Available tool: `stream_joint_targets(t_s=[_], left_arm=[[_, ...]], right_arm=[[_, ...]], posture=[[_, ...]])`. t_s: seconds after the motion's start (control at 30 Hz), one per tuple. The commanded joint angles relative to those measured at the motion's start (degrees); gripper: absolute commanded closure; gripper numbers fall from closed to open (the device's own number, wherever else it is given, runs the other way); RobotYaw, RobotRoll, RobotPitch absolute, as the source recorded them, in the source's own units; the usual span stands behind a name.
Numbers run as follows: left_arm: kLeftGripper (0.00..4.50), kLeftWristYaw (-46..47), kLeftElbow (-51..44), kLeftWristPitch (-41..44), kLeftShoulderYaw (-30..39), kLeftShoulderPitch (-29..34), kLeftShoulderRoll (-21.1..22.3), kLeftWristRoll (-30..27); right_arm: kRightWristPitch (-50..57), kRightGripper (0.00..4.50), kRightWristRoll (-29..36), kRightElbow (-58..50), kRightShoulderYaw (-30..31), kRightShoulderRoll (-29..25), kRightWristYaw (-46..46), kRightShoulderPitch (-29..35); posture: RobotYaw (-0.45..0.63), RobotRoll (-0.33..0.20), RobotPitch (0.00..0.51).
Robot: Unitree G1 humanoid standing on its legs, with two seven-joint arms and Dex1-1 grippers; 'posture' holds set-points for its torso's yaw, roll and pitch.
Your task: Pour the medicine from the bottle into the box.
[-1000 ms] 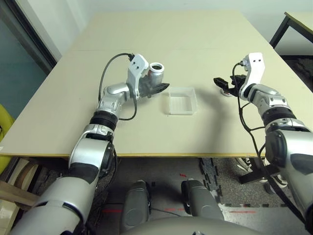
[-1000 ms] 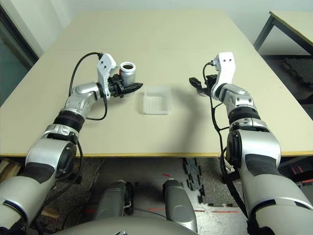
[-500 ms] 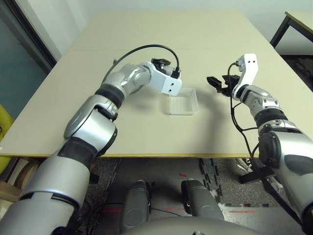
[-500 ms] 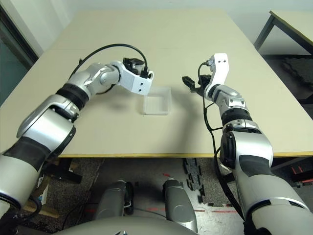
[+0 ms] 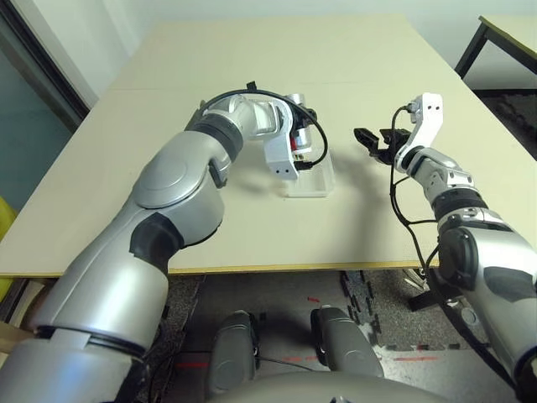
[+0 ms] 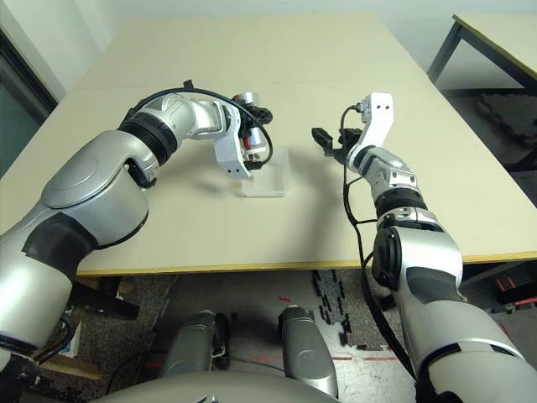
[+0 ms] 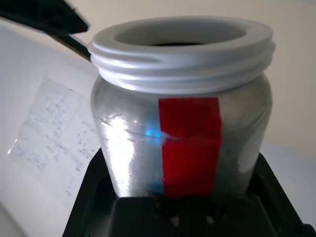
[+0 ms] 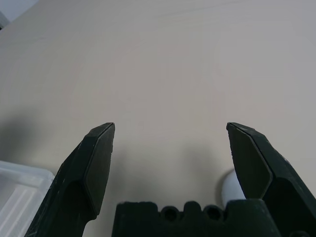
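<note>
My left gripper [image 5: 300, 149] is shut on the bottle [image 5: 304, 133], a silver-grey one with a red label and no cap on. It holds the bottle tipped just above the far left part of the clear plastic box [image 5: 315, 180]. In the left wrist view the bottle [image 7: 182, 143] sits between the black fingers [image 7: 91, 197], its open white mouth dark inside, with the beige table top and a pale wall behind it. The medicine is hidden. My right gripper [image 5: 369, 138] hovers open to the right of the box, nothing between its fingers [image 8: 98, 163].
A small pale round thing [image 8: 229, 190] lies on the table under my right gripper, and a corner of the box [image 8: 17, 190] shows beside it. The beige table [image 5: 252, 59] stretches bare behind the box. A second table's dark leg [image 5: 470, 50] stands at the far right.
My left arm has swung right from beside the box to over it, turning the bottle from upright to tipped. The right gripper has drifted slightly towards the box and stayed open.
</note>
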Motion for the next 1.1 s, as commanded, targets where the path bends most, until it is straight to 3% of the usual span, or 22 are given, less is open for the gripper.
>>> stream_joint_targets(t_s=[0.03, 0.17, 0.37, 0.53, 0.63, 0.73, 0.83, 1.1], left_arm=[[1.83, -3.9, 1.5, -1.0, 3.5, -0.2, 0.2, -3.7], [1.83, -7.1, 1.5, -2.0, 6.3, 0.5, 1.0, -6.4], [1.83, -14.8, 1.8, -1.8, 14.3, 2.6, 1.7, -14.4], [1.83, -26.5, 2.1, 0.9, 25.0, 5.6, 1.6, -25.4], [1.83, -34.9, 1.8, 4.4, 32.4, 7.6, 1.3, -33.2], [1.83, -43.2, 1.1, 11.0, 41.9, 9.4, 0.5, -42.9], [1.83, -47.0, 0.0, 16.1, 47.9, 10.5, 0.4, -48.8], [1.83, -50.0, -4.7, 30.9, 62.3, 15.0, 1.5, -63.4]], right_arm=[[-2.6, 0.00, -2.7, -2.1, 3.4, -0.8, 3.3, 1.7], [-8.3, 0.00, -5.8, -4.7, 7.9, -3.3, 11.5, 3.0], [-8.9, 0.00, -3.5, -8.2, 7.8, -6.6, 22.9, 2.4], [-7.7, 0.00, -1.2, -14.3, 10.1, -8.3, 38.6, 4.4], [-6.6, 0.00, -0.8, -17.9, 11.7, -8.7, 43.5, 6.0], [-5.2, 0.00, -0.4, -21.3, 13.0, -8.5, 46.7, 7.4], [-4.8, 0.00, -0.7, -22.2, 13.7, -8.1, 47.0, 7.9], [-3.5, 0.00, -1.1, -20.5, 13.5, -6.9, 42.5, 7.9]], posture=[[-0.24, 0.000, 0.043], [-0.23, 0.000, 0.045], [-0.23, 0.000, 0.050], [-0.23, 0.000, 0.049], [-0.23, 0.000, 0.043], [-0.23, 0.000, 0.044], [-0.22, 0.000, 0.044], [-0.20, 0.000, 0.050]])
